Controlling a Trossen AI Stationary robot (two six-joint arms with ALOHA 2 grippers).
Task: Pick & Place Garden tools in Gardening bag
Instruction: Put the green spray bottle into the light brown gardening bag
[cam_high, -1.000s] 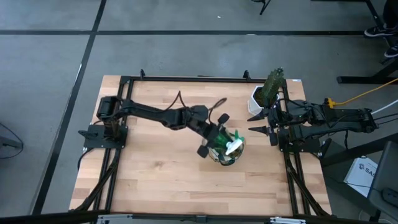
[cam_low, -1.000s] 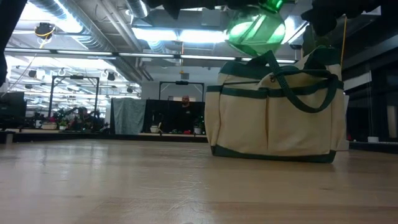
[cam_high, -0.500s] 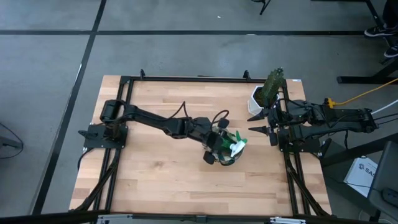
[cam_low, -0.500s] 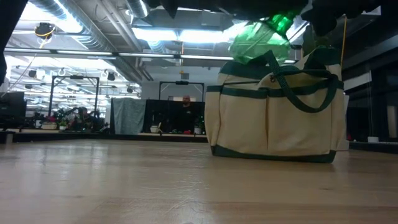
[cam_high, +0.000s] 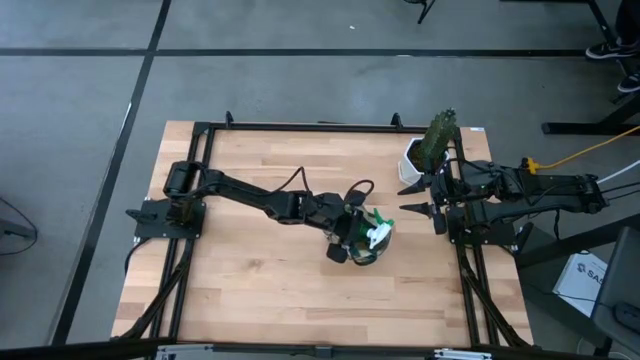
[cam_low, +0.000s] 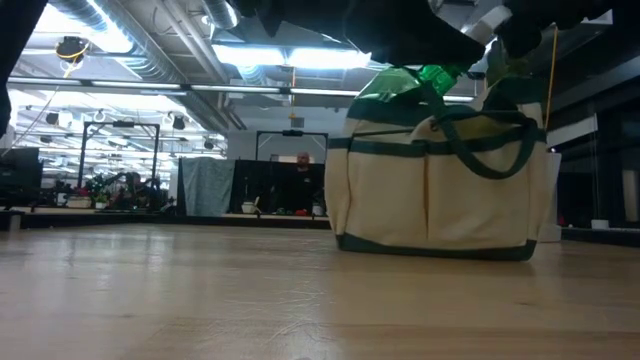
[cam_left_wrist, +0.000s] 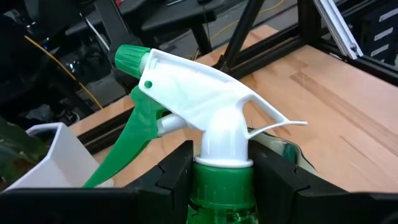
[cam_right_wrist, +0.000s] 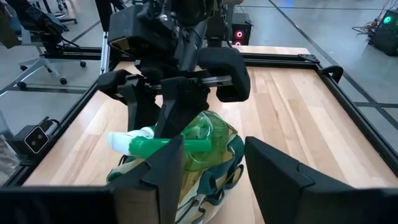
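The beige gardening bag (cam_low: 440, 185) with dark green trim stands on the table right of centre, and also shows in the high view (cam_high: 362, 255). My left gripper (cam_high: 355, 235) is over the bag's open top, shut on the green spray bottle (cam_low: 405, 82). The bottle's white head and green trigger show in the left wrist view (cam_left_wrist: 199, 99). The bottle's lower body sits in the bag's mouth (cam_right_wrist: 208, 140). My right gripper (cam_high: 415, 197) waits open and empty at the table's right edge. The trowel, fork and shears do not show. My left gripper pinches the spray bottle's neck (cam_left_wrist: 222, 183), just under the white head, between its two fingers (cam_left_wrist: 177, 168). The fingers come from the table's left, slanting down, and lie across the neck. The bottle is tilted, head up, with its body lowered into the bag's open top.
A white pot (cam_high: 413, 155) with a green plant (cam_high: 440, 130) stands at the far right corner, close to my right arm; the pot also shows in the left wrist view (cam_left_wrist: 50, 149). Bare wood lies left of and in front of the bag. Black frame rails border the table.
My left gripper has gone down and a little toward the table's right edge with the spray bottle. The bottle has tipped and sunk from above the bag into its open top. The bag has shifted slightly.
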